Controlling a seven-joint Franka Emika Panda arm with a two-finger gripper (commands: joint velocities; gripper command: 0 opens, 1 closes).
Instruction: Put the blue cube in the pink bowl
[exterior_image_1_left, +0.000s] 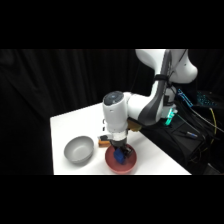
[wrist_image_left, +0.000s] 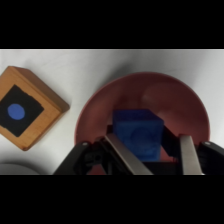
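Your gripper (wrist_image_left: 150, 157) hangs low over the pink bowl (wrist_image_left: 182, 100) with its fingers apart on either side of the blue cube (wrist_image_left: 137, 132), which sits inside the bowl, the brown block (wrist_image_left: 27, 107) lying just beside it.

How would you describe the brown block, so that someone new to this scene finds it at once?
Start from the pink bowl at the table's near edge, under the gripper. The brown block lies on the white table just beside that bowl. It alone is flat and wooden, with a black square and a blue dot on top.
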